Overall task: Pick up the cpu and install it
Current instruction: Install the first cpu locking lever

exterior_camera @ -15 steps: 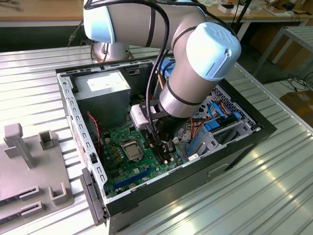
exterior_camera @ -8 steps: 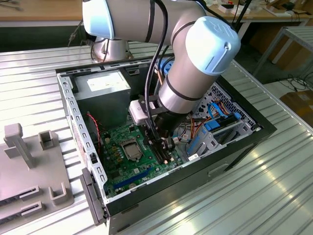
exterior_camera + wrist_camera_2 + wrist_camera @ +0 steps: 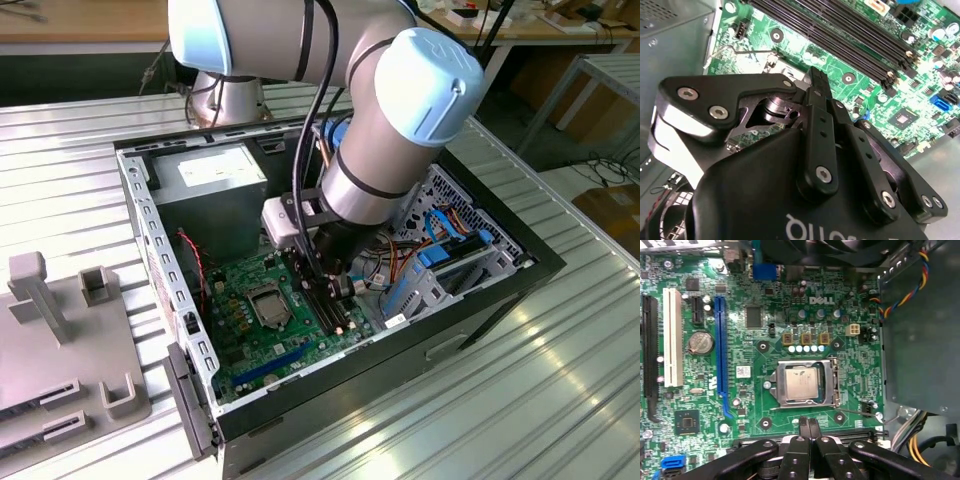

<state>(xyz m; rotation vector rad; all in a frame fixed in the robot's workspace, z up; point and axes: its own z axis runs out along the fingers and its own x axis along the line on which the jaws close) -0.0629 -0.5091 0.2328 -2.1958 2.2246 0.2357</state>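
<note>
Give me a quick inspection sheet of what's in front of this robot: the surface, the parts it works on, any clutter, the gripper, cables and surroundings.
Surface: ribbed metal table carrying an open computer case.
Job's things: the cpu sits in the socket frame on the green motherboard; whether the frame is latched, cannot tell.
Clutter: grey holder fixtures on the table at the exterior view's left.
Gripper: gripper shut, holding nothing, its tips beside the socket over the black memory slots.
Cables: coloured wire bundle along the case wall; black cable running down the arm.
Surroundings: wooden benches behind the table.
</note>
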